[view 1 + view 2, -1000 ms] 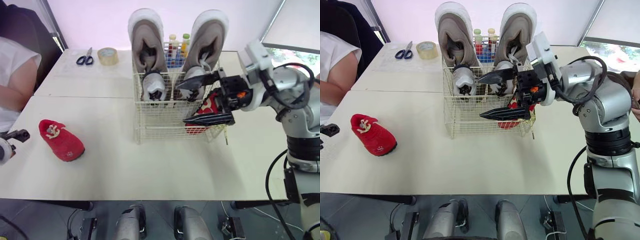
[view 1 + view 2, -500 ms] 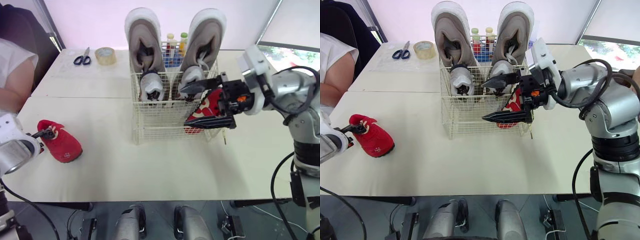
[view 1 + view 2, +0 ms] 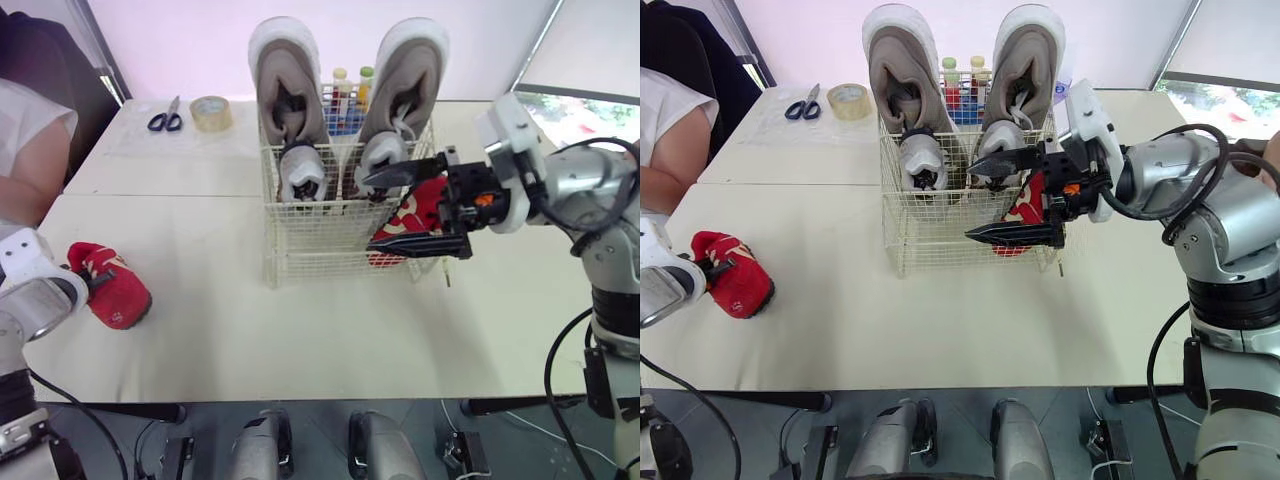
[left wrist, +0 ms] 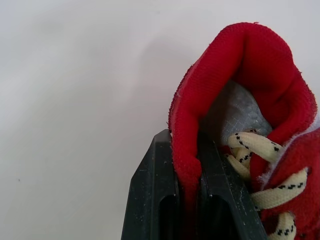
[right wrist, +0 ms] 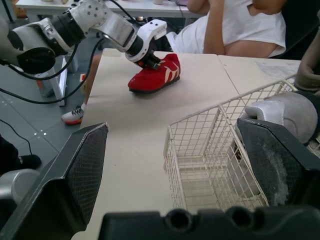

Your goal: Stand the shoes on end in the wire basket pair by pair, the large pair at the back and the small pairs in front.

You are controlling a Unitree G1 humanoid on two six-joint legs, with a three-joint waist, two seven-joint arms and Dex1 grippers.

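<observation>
The left gripper (image 4: 186, 145) pinches only the soft collar of the red shoe (image 3: 118, 292), which lies on the table (image 3: 230, 330) well to the left of the wire basket (image 3: 300, 262). On a lift the shoe could swing, twist or slip free, and then snag the basket's rim instead of standing on end in front. That arm reaches in low from the left, while the right gripper (image 3: 368, 212) hovers spread wide at the basket's right front, beside the other red shoe (image 3: 418, 203) inside.
</observation>
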